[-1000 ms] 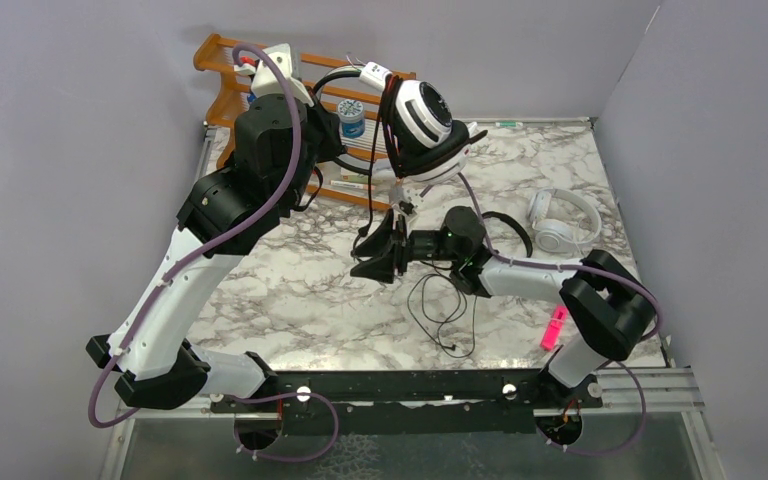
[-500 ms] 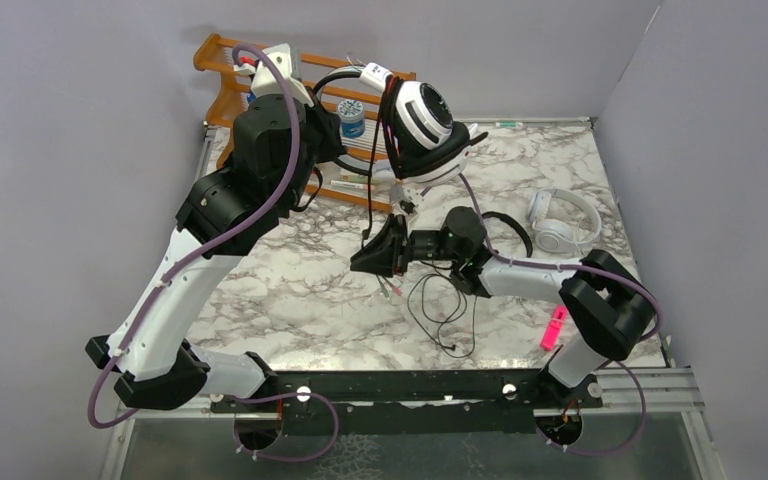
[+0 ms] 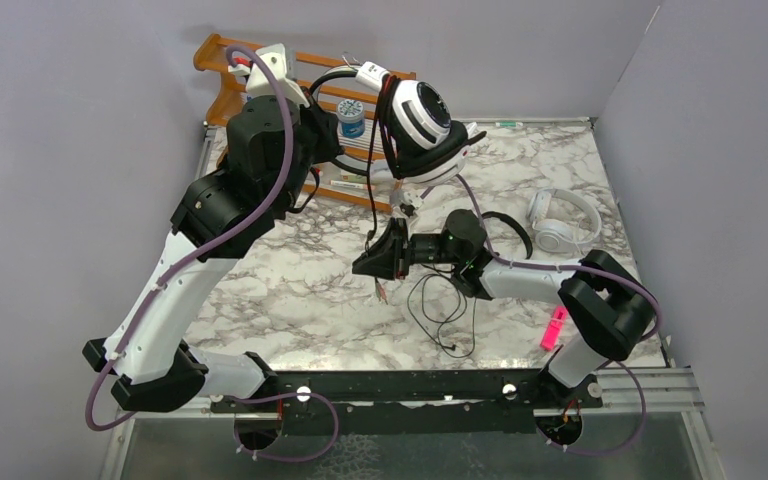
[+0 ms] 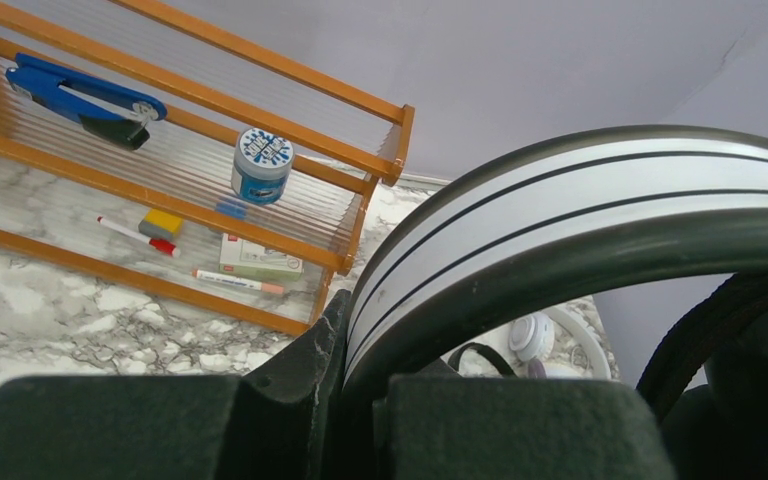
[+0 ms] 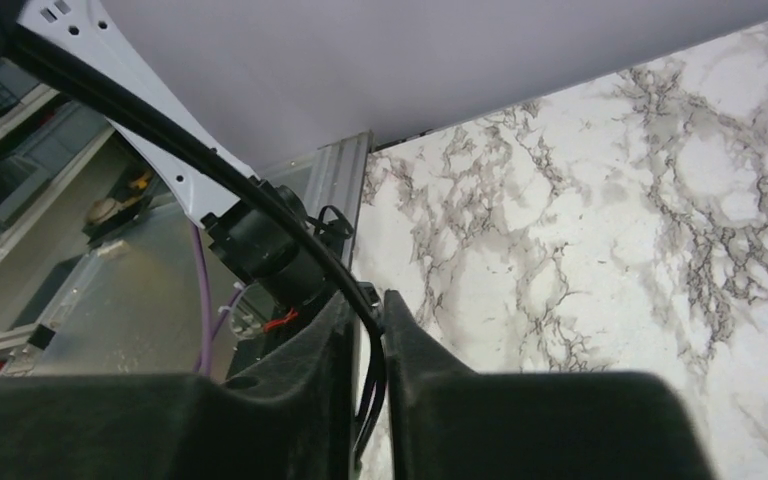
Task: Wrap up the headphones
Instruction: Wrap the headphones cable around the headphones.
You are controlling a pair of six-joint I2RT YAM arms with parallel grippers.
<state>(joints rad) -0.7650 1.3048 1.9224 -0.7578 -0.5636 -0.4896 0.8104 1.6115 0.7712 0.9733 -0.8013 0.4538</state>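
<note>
Marble counter [image 3: 290, 290] | left pincer [image 4: 360, 395] clamped on white black-padded headphones [image 3: 422, 115], headband, aloft | right pincer [image 5: 368, 340] pinching their black cord [image 5: 360, 300]

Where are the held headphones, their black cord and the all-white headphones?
held headphones [image 3: 422, 112], top external view, white ear cup shell.
black cord [image 5: 364, 303], right wrist view, stretch entering the jaws.
all-white headphones [image 3: 554, 236], top external view, ear cup.

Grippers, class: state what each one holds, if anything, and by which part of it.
The left gripper clamps the white headphones with black ear pads by the headband. The right gripper pinches their black cord.
</note>
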